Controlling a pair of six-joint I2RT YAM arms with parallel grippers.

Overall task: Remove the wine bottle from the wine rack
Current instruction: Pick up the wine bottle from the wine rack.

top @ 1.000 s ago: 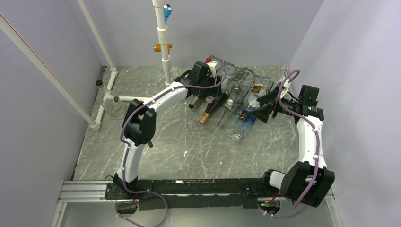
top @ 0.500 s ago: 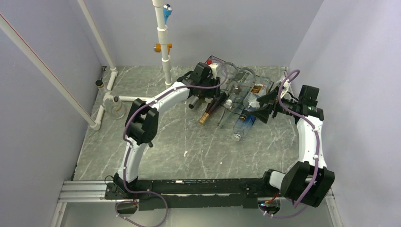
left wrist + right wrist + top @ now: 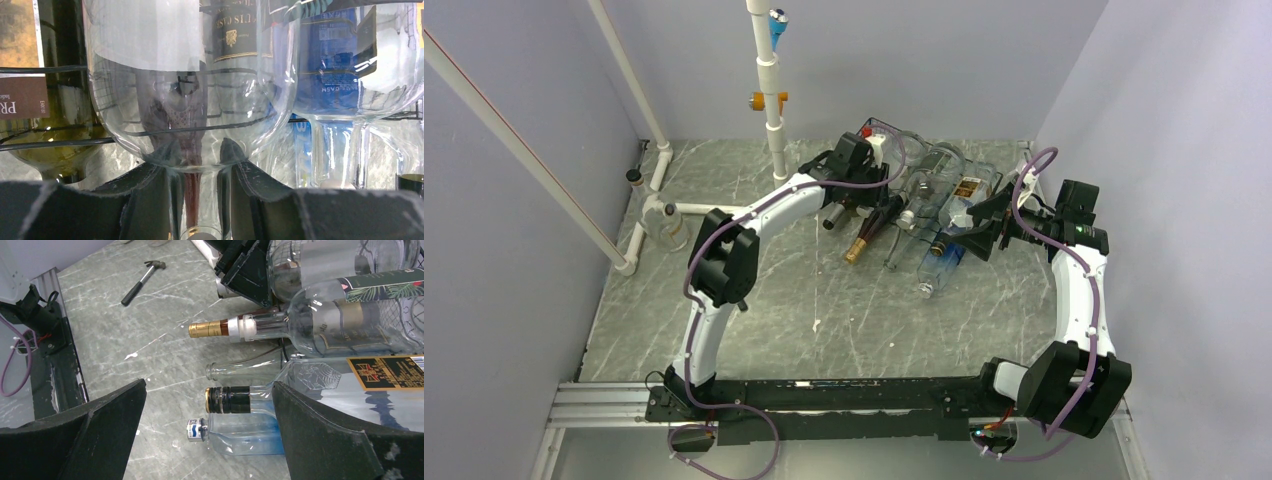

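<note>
- At the back of the grey marble table (image 3: 824,320), the clear glass wine bottle (image 3: 190,75) with a pale label lies in the black metal wire wine rack (image 3: 45,144). Its neck points toward the arms. Not out yet.
- left gripper (image 3: 199,175): nearly closed, pads (image 3: 150,200) touching both sides of that bottle's neck, right by the shoulder. Reads as a grip.
- right gripper (image 3: 209,384): jaws fully apart, holding nothing, hovering by the necks at the rack's right end.
- Risk 1: smooth glass neck, heavy body. If the pull tilts it, the neck may slide through the pads and the bottle drops.
- Risk 2: the neighbours sit tight on either side, a dark green bottle with a brown label (image 3: 35,100) and a blue-labelled clear bottle (image 3: 335,55). Dragging could pull them along or snag a wire.
- Risk 3: a gold-capped bottle (image 3: 240,329) juts out beside the pull path and could get knocked.
- Views: top external hides the left jaws under the wrist, so only left wrist shows the contact.
- Right wrist gives the side-on row of necks, plus a small hammer (image 3: 142,274) on the table.
</note>
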